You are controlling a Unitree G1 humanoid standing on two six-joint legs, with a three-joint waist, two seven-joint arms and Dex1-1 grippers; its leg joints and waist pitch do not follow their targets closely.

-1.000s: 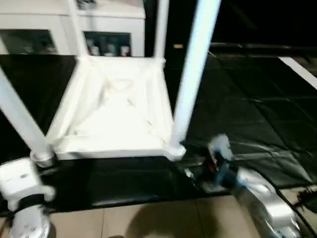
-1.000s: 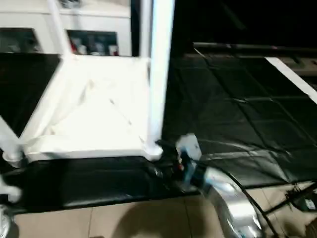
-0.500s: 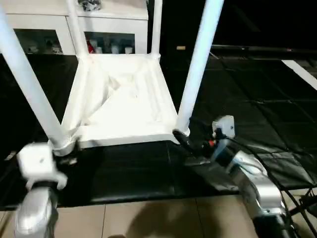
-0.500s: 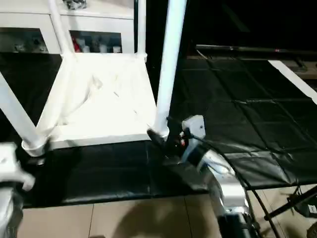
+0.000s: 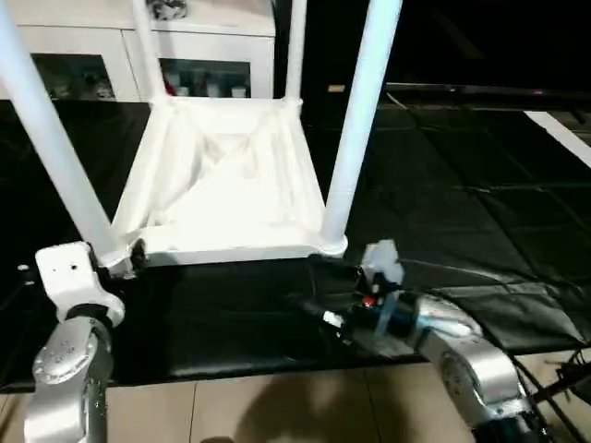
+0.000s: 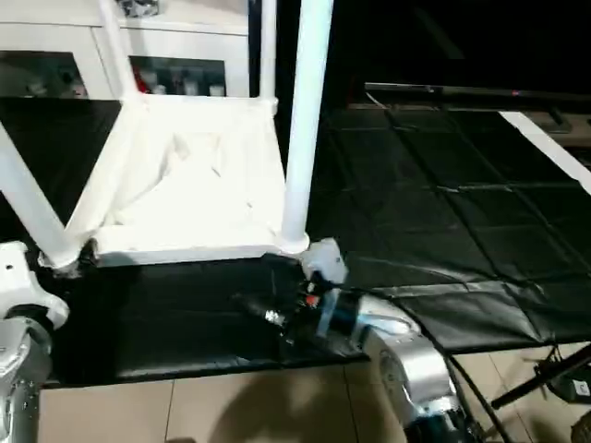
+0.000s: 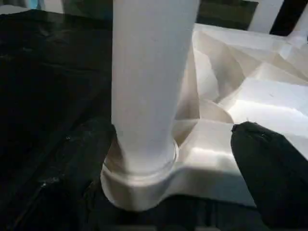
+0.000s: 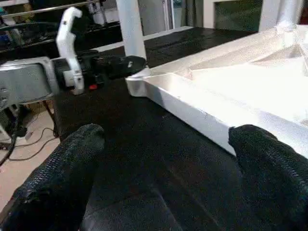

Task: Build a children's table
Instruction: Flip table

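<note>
The children's table lies upside down on the black mat, ribbed underside up, with all four white legs standing in its corner sockets. My left gripper is open around the base of the near-left leg. One finger is close against the leg's socket and the other stands well apart from it. My right gripper lies low over the mat in front of the table's near edge, a little short of the near-right leg. It is open, with nothing between its fingers.
A white glass-door cabinet stands behind the table. The black mat stretches far to the right, with a white strip at its edge. Tan floor tiles lie in front, and cables run at the lower right.
My right gripper has drawn back from the near-right leg's socket and now points left along the mat. My left gripper stays at the near-left leg. The camera has shifted.
</note>
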